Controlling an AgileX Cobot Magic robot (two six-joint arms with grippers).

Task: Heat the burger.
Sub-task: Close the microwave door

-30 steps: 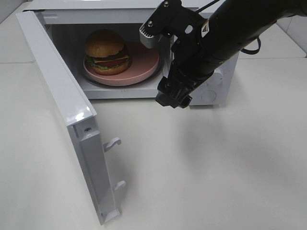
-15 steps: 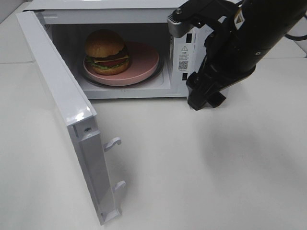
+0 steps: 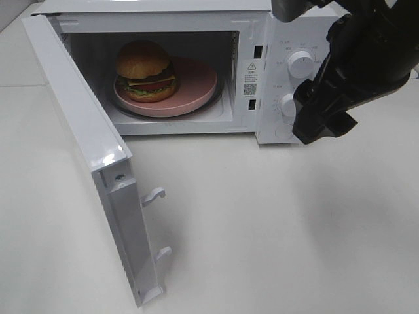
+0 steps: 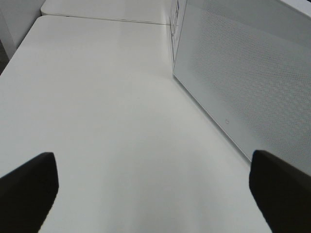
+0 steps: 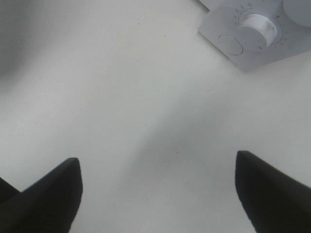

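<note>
While the two dark fingers (image 5: 48, 199) of the right gripper (image 5: 158, 194) stand wide apart, nothing lies between them but the white table (image 5: 121, 97) beneath. The right wrist view also takes in a corner of the microwave's grey control panel (image 5: 233, 36) with a white knob (image 5: 259, 28). In the high view this gripper hangs at the right of the frame, jaws pointing down and to the left. It sits just beside the lower knob (image 3: 288, 104) of the panel and above the table. Whether it touches the panel cannot be told. The upper knob (image 3: 300, 63) shows clear above it.

The left gripper (image 4: 155, 194) is spread just as wide, its fingers (image 4: 29, 189) at the two edges of the left wrist view and holding nothing. Bare table lies under it, and the perforated window of the door (image 4: 252, 73) stands near. The high view does not show this gripper.

The microwave (image 3: 163, 5) fills the upper part of the high view, its door swung fully open toward the lower left, with two white latch hooks (image 3: 154, 194) sticking out of its edge. The burger (image 3: 145, 70) sits upright inside the cavity at upper left of centre. It rests on the left part of a round pink plate (image 3: 196, 85), bun on top, with cheese, tomato and lettuce showing at its side. A warning sticker (image 3: 250, 76) marks the frame between the cavity and the panel.
</note>
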